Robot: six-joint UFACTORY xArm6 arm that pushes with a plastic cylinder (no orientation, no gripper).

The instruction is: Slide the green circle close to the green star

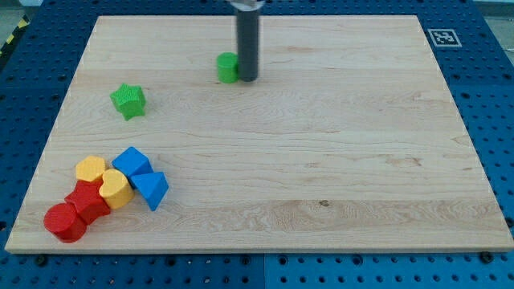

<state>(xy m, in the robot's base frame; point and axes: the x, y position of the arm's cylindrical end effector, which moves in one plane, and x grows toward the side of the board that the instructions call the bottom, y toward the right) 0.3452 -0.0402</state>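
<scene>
The green circle (227, 67) sits near the view's top, a little left of centre, partly hidden by the rod. My tip (246, 79) rests on the board right against the circle's right side. The green star (128, 101) lies further to the view's left and slightly lower, a clear gap away from the circle.
A cluster sits at the view's bottom left: a blue block (131, 161), a blue triangle (151, 189), two yellow blocks (91, 168) (116, 189), a red block (87, 201) and a red cylinder (64, 222). A printed marker (443, 37) is at the board's top right corner.
</scene>
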